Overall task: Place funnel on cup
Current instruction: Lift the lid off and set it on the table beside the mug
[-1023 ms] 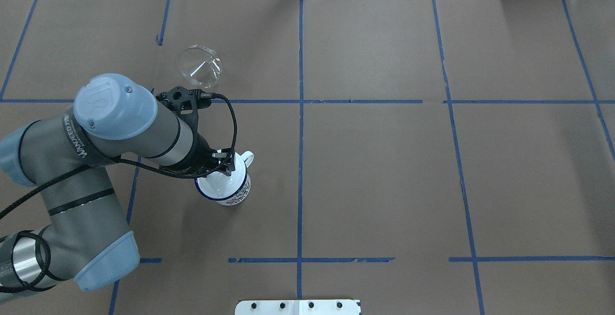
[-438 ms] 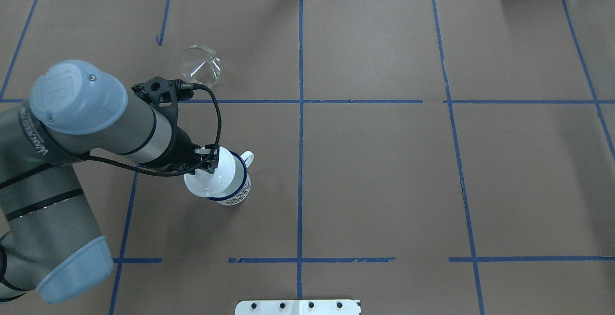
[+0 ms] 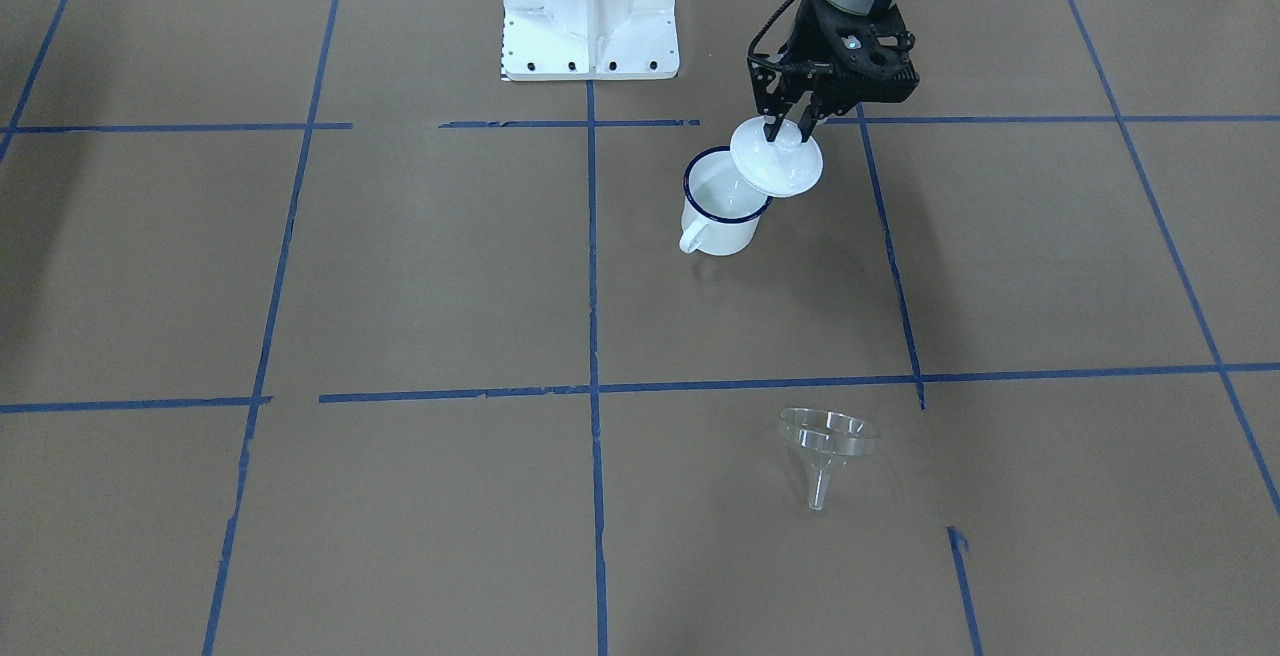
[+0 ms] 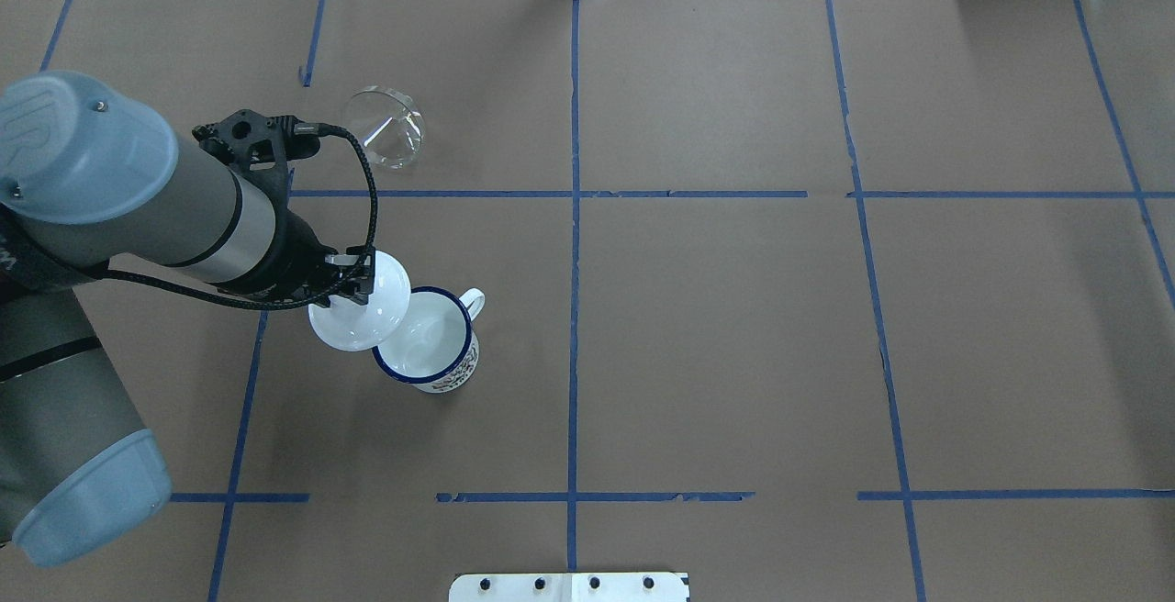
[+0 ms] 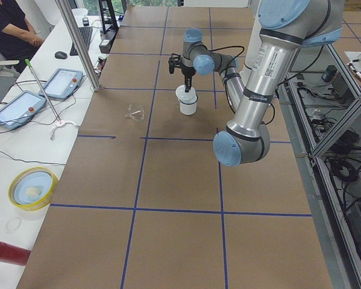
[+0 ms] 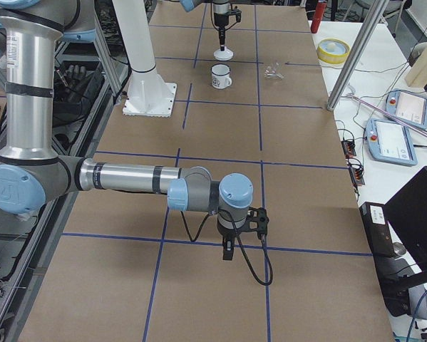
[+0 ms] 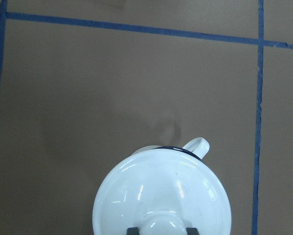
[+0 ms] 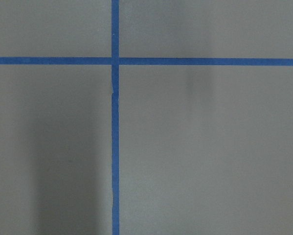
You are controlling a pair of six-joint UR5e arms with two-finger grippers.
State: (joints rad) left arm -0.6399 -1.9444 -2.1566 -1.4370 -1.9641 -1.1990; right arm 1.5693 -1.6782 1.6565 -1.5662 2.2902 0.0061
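White enamel against brown paper: the robot's left tool (image 3: 786, 129) is clamped on the knob of a round white lid (image 3: 777, 160), holding it in the air just above and to the left of the cup (image 4: 429, 347), as seen from over the robot's shoulders. In that overhead view the lid overlaps the left part of the cup's dark blue rim, while the rest of the mouth is uncovered and the white inside shows. The cup stands upright on the table (image 4: 734, 354), its loop handle turned to the far right, away from the robot, with a printed design on the side nearest the robot. The left wrist camera looks down on the lid's domed top, the two dark fingers (image 7: 132, 230) pressed on either side of the knob at the bottom edge of the view, and the cup's handle peeping out beyond the lid. The funnel (image 4: 383, 128) lies tipped over on the table, well apart from the cup, on the far side of a blue tape line (image 4: 698, 194), its narrow stem pointing away from the robot. The right tool (image 6: 227, 254) hangs over the table's right end, far from both objects; whether its jaws are apart or together cannot be told.
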